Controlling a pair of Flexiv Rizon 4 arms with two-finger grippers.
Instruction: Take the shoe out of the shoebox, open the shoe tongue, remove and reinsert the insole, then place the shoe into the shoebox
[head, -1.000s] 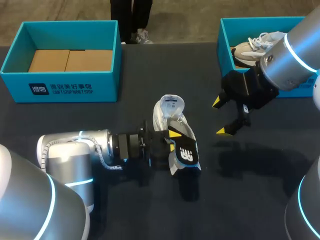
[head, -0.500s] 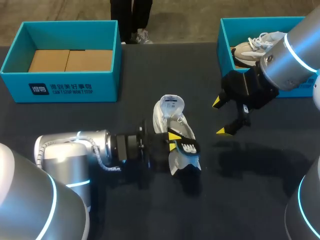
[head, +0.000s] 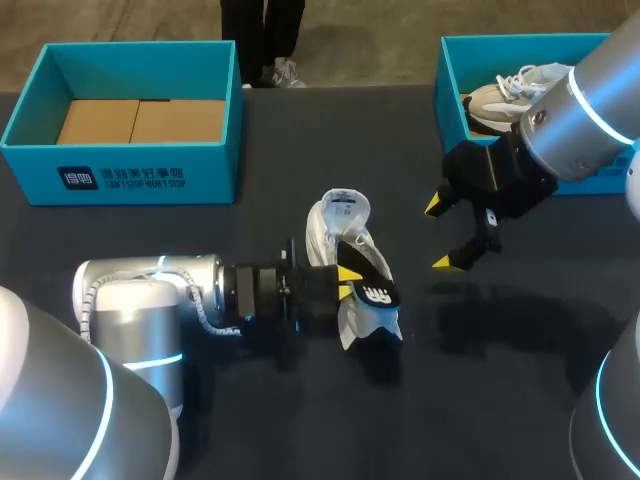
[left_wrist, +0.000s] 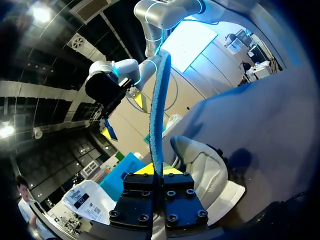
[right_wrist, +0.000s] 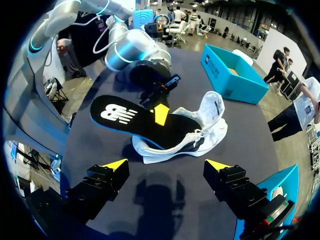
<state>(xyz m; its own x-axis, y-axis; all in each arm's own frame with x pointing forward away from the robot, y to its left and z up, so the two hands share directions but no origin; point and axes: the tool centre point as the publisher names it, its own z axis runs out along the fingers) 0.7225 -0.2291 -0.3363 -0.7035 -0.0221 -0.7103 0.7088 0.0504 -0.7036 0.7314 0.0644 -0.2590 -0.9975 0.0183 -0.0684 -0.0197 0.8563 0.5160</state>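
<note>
A white shoe (head: 340, 240) lies on the dark table, its tongue (head: 343, 208) folded back. Its insole (head: 376, 296), black on top with a white logo and blue underneath, sticks out of the shoe's opening toward the near side. My left gripper (head: 345, 278) is shut on the insole's edge. In the left wrist view the insole (left_wrist: 158, 110) stands edge-on between the yellow tips (left_wrist: 156, 169), with the shoe (left_wrist: 202, 167) beyond. In the right wrist view the insole (right_wrist: 131, 120) slants over the shoe (right_wrist: 192, 137). My right gripper (head: 438, 234) (right_wrist: 167, 164) hangs open to the shoe's right, holding nothing.
A teal shoebox (head: 452, 95) at the back right holds a second, beige shoe (head: 505, 92), partly hidden by my right arm. Another teal box (head: 130, 170) with cardboard inside stands at the back left, also seen as the teal box (right_wrist: 231, 72) in the right wrist view.
My left gripper has shut on the insole. The insole's free end has tipped steeper and shifted slightly. The right arm has kept still.
</note>
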